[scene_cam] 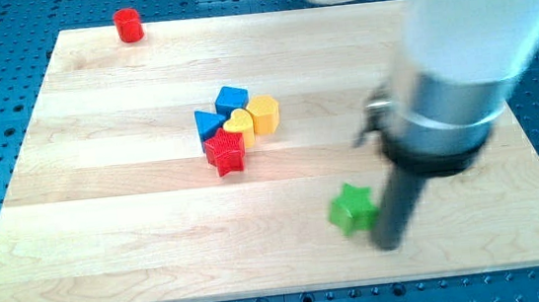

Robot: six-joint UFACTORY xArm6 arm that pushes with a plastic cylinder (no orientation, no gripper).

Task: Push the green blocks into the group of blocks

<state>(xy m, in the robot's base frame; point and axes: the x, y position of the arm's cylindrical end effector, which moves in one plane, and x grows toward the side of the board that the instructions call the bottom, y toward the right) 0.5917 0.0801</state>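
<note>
— Where the green star block (352,207) sits, low on the bench (112,265), is my tip (390,243) touching it?
— Just beside its right; the tool grasps nothing. The cluster lies well apart: red star block (224,152), yellow heart block (238,124), blue triangular block (209,124).

The wooden board (110,246) carries a red cylinder (129,26), green star (352,207), and a five-block cluster (235,124).

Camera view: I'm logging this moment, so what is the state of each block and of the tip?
green star block: alone, apart from the group
my tip: down, right beside the green star
red star, blue triangle, blue block, yellow heart, yellow block: clustered
red cylinder: alone, view's top left
</note>
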